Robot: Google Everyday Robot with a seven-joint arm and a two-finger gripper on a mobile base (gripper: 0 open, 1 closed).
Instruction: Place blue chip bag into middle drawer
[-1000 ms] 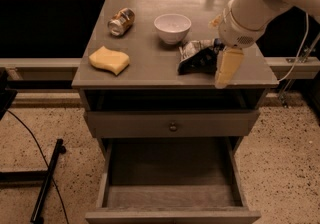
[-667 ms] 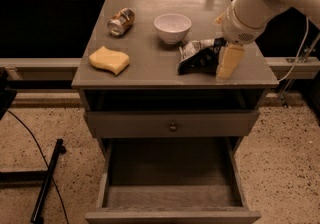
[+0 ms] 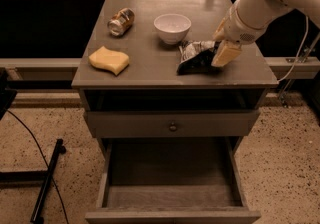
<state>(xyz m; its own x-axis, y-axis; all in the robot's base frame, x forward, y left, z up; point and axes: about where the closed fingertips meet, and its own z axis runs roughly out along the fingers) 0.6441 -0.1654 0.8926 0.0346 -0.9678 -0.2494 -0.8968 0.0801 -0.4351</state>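
Note:
The blue chip bag (image 3: 192, 57), crumpled dark blue foil with silver patches, lies on the right of the cabinet top (image 3: 150, 70), in front of the white bowl (image 3: 172, 27). My gripper (image 3: 220, 43) is low at the bag's right end. Its tan fingers (image 3: 226, 53) stand apart, one in front of and one behind the bag's edge, not closed on it. The middle drawer (image 3: 172, 195) is pulled out at the bottom of the camera view, its plank floor bare.
A yellow sponge-like block (image 3: 108, 59) lies at the front left of the top, and a tan-labelled can (image 3: 121, 21) lies on its side at the back left. A shut drawer front with a round knob (image 3: 172, 126) sits above the open drawer. A black stand (image 3: 47, 183) lies on the floor to the left.
My gripper has moved back from the front right edge of the top and in toward the bag's right end. The bag has not moved.

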